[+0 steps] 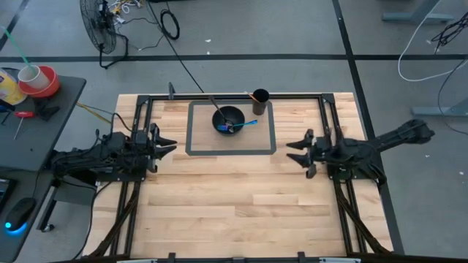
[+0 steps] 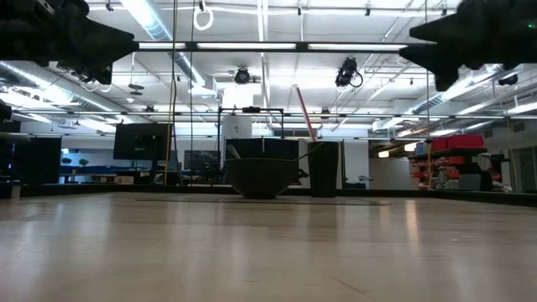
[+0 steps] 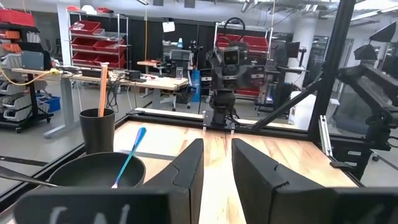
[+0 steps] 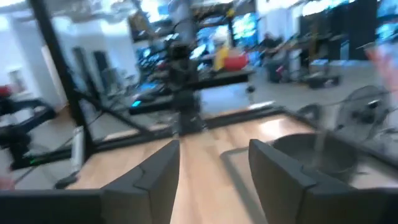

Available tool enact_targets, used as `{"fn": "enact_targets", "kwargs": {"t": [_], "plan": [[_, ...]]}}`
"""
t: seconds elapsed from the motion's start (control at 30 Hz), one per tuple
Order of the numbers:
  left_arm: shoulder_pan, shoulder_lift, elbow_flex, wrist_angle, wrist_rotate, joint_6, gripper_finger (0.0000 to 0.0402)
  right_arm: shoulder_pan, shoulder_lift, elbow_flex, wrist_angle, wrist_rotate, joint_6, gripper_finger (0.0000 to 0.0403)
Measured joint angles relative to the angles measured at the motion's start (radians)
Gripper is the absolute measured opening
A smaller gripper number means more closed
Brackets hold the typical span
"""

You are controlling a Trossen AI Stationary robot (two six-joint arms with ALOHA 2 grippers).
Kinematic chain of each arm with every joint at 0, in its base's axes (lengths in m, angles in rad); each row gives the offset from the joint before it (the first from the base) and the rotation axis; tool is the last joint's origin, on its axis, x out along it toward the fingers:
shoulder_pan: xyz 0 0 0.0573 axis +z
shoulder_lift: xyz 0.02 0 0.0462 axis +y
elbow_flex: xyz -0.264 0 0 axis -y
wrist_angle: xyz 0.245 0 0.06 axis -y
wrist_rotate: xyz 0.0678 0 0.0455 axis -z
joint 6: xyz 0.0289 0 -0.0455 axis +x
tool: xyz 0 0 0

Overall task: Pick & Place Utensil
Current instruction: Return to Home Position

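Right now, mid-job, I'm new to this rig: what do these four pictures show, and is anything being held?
This is a two-armed robot at a wooden table. One picture looks straight down, one looks level across the tabletop, and two come from cameras on the wrists. Seen from above, the left end effector and right end effector hang over the table's two sides, both open and holding nothing. Between them, nearer the far edge, a bowl holds a spoon and a blue fork. A cup beside it holds a straw.
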Motion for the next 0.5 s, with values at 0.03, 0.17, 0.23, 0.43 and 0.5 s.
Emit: {"fn": "enact_targets", "kwargs": {"t": [0.03,0.17,0.23,0.43,0.5], "plan": [[0.000,0.000,0.000,0.000,0.000,0.000,0.0087,0.009,-0.046,-0.017,-0.016,0.033,-0.014,0.0190],[0.000,0.000,0.000,-0.001,0.000,0.000,0.0087,0.012,-0.151,-0.114,-0.012,-0.020,-0.047,0.0147],[0.000,0.000,0.000,-0.001,0.000,0.000,0.0087,-0.005,-0.184,-0.109,0.012,-0.121,-0.055,0.0115],[0.000,0.000,0.000,0.000,0.000,0.000,0.0087,-0.114,-0.241,-0.109,-0.089,-0.286,-0.059,0.0013],[0.000,0.000,0.000,0.000,0.000,0.000,0.0087,-0.149,-0.244,-0.110,-0.086,-0.344,-0.043,0.0008]]}}
